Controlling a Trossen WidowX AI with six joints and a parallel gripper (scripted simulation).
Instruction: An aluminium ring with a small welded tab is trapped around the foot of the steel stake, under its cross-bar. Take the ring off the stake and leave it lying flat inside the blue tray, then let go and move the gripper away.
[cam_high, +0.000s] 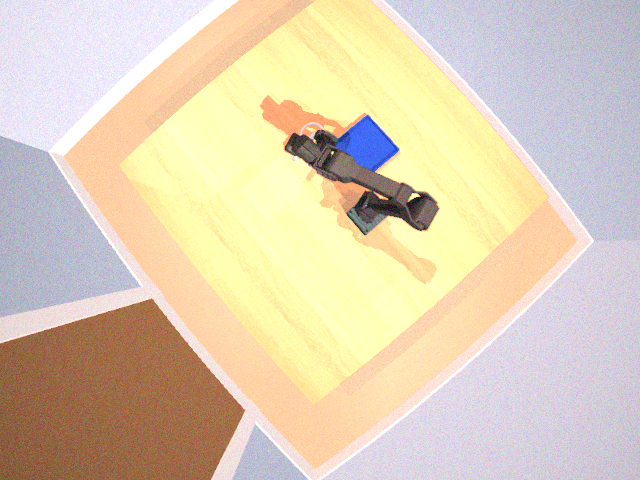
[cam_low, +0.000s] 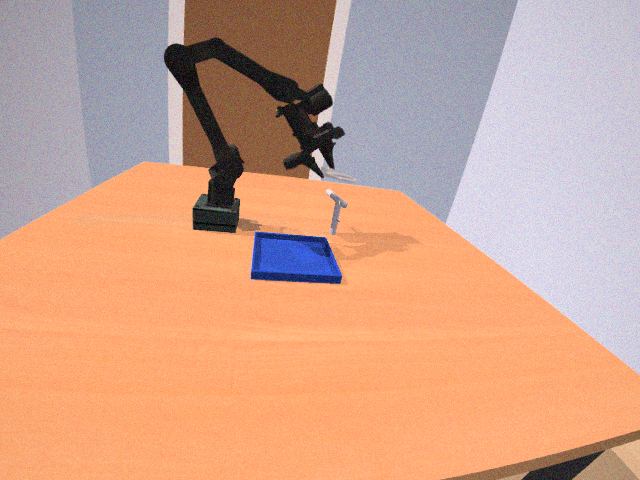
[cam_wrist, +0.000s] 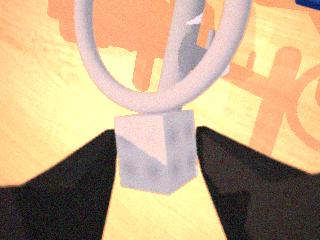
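My gripper (cam_low: 327, 172) (cam_wrist: 156, 136) is shut on the ring's square tab (cam_wrist: 155, 150). The pale grey aluminium ring (cam_high: 311, 124) (cam_low: 347, 179) (cam_wrist: 150, 103) sticks out from the fingertips, nearly level with a slight tilt, clear above the stake. The steel stake (cam_low: 334, 219) stands upright on the table below, with its cross-bar (cam_low: 337, 198) (cam_wrist: 173, 62) on top; the wrist view looks down on the bar through and past the ring. The blue tray (cam_high: 369, 142) (cam_low: 294, 260) (cam_wrist: 310, 3) is empty. The fingertips are hidden under the arm in the top view.
The arm's base (cam_high: 366, 222) (cam_low: 216, 212) stands on the wooden table (cam_high: 248, 248) (cam_low: 258, 361), on the side of the tray away from the stake in the exterior view. The stake is close to one corner of the tray. The arm's shadow falls around the stake and on part of the tray.
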